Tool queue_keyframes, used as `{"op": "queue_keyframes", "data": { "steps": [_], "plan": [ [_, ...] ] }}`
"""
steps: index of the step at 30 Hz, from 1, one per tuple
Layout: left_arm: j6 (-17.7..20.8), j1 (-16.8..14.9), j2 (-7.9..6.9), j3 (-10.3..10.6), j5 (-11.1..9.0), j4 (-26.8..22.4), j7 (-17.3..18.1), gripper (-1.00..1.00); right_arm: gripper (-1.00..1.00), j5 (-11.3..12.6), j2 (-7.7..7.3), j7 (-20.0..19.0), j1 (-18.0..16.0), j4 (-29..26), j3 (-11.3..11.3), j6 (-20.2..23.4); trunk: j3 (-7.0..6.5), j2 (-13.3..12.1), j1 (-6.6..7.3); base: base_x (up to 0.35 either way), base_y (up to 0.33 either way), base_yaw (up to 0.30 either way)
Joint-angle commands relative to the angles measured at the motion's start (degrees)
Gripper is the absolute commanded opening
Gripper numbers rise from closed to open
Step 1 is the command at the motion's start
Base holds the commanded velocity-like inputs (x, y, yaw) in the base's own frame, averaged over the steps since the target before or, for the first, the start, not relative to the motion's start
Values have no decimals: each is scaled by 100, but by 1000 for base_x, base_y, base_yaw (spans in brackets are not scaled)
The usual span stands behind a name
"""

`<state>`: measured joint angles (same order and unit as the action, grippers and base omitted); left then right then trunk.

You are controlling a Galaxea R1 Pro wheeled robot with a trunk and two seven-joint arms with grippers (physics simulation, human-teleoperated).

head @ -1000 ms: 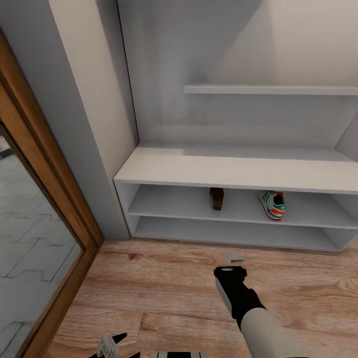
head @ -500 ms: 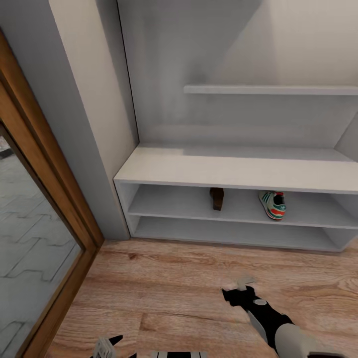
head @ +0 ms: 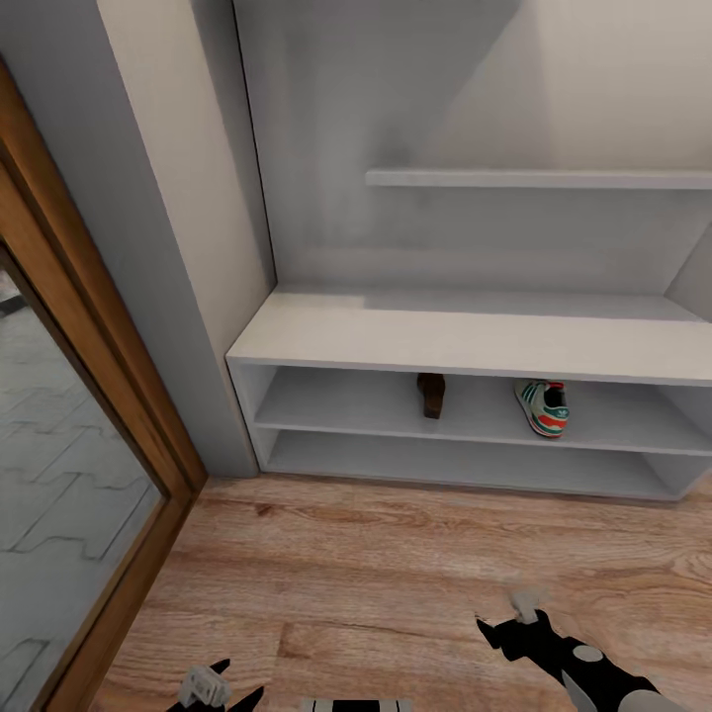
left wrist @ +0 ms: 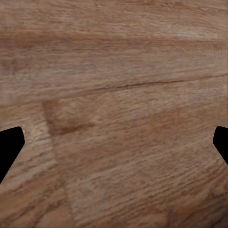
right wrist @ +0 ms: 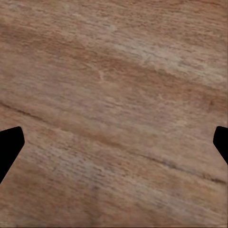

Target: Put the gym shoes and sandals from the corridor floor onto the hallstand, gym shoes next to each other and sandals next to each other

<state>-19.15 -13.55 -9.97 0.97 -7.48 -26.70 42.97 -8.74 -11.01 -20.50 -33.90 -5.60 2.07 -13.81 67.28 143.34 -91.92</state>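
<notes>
The white-grey hallstand [head: 475, 336] stands against the wall ahead. On its upper open shelf a brown sandal [head: 431, 394] sits near the middle, and a white gym shoe [head: 543, 406] with green stripes and an orange sole lies to its right, apart from it. The other shoe and the other sandal are out of view. My right gripper [head: 516, 613] hangs low over the wood-plank corridor floor [head: 346, 574], well in front of the rack. My left gripper [head: 203, 684] is at the picture's bottom edge. Both wrist views show spread fingertips [left wrist: 9, 147] [right wrist: 9, 147] over bare planks, both open.
A wooden-framed glass panel [head: 59, 475] runs along the left. A grey wall pillar [head: 188, 297] meets the rack's left end. A narrow wall shelf [head: 539, 179] hangs above the rack's flat top. The lowest shelf [head: 455, 463] holds nothing.
My right arm has drawn back from the rack toward the lower right of the head view. My left gripper has shifted slightly left and up in that view. The sandal and gym shoe have stayed put.
</notes>
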Motion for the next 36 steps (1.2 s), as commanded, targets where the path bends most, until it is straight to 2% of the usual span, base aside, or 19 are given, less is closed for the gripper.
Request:
{"op": "queue_keyframes", "data": {
  "steps": [1, 5, 15, 17, 21, 27, 36],
  "plan": [
    [-7, -3, -2, 11, -40, 7, 22, 100, 100, -51, -2, -10, -1, 3, 29, -28, 4, 2, 1, 0, 0, 0],
    [-9, 0, 0, 0, -54, 7, -44, 100, 100, -56, -32, -18, 104, 10, 30, -252, 4, 2, 1, 0, 0, 0],
    [-21, 1, 31, -8, -73, 31, -174, 100, 100, -55, -33, -5, 244, 80, 30, -371, 4, 2, 1, 0, 0, 0],
    [-26, 1, 45, -9, -100, 79, -469, 100, 100, -50, 1, -3, 347, 119, 31, -391, 4, 2, 1, 0, 0, 0],
    [-27, 1, 51, -9, -123, 104, -618, 100, 100, -45, 9, 12, 383, 156, 46, -392, 4, 2, 1, 0, 0, 0],
    [-31, 1, 52, -9, -132, 180, -654, 100, 100, -41, 3, 14, 392, 289, 57, -394, 2, 2, 1, 0, 0, -51],
    [-32, 1, 51, -9, -131, 228, -657, 100, 100, -34, -10, 12, 412, 323, 66, -395, -10, 2, 1, 0, 0, -215]
  ]
}}
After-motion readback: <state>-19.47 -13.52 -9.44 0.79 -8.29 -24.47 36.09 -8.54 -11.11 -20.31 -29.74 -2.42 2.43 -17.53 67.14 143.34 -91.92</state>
